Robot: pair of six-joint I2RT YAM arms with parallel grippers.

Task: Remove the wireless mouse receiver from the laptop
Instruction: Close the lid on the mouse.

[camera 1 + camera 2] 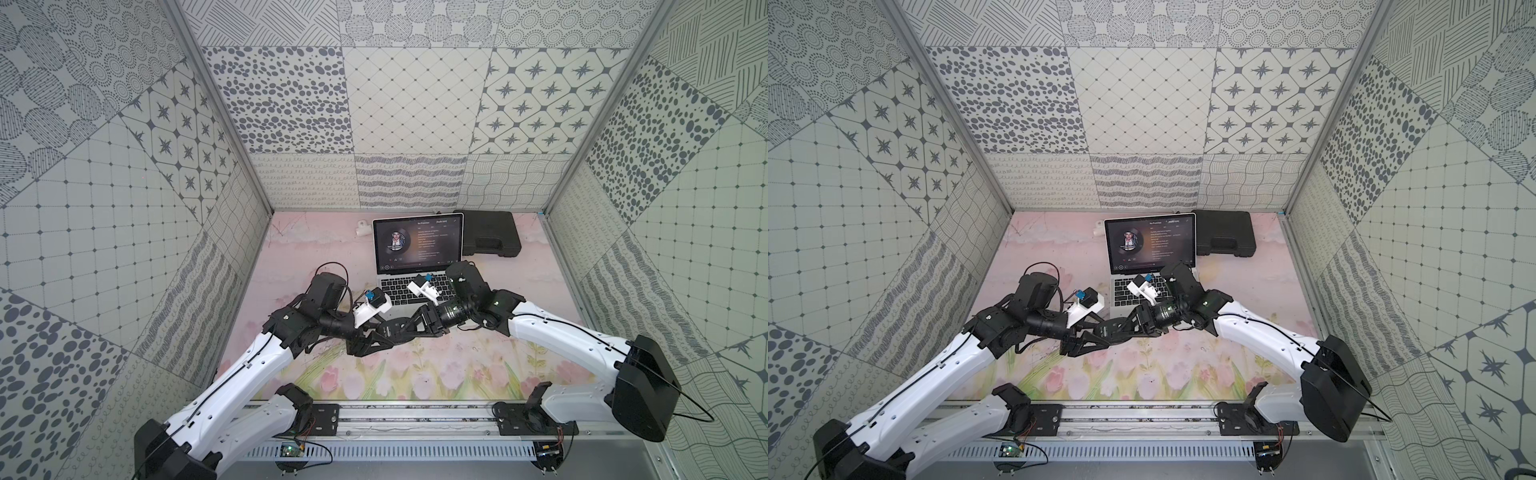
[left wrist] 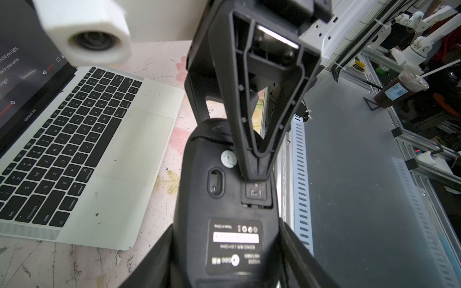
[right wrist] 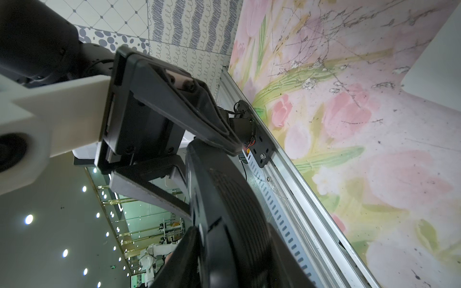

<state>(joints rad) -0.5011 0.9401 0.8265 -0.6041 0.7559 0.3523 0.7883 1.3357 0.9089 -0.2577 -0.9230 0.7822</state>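
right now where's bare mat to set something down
Bare mat left of the laptop, right of it before the black case, along the rail. Crowded at its front, where the left gripper and right gripper hold the mouse.

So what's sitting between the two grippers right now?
A black mouse, underside up: the left gripper clamps one end, the right gripper pinches the other. Clearest in the left wrist view.

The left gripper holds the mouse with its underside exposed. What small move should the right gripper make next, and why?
Probably the right gripper should slide its fingertip slightly onto the small slot. That tip touches the mouse just beside the slot, while the left gripper clamps the mouse, underside exposed. What the slot holds is unclear.
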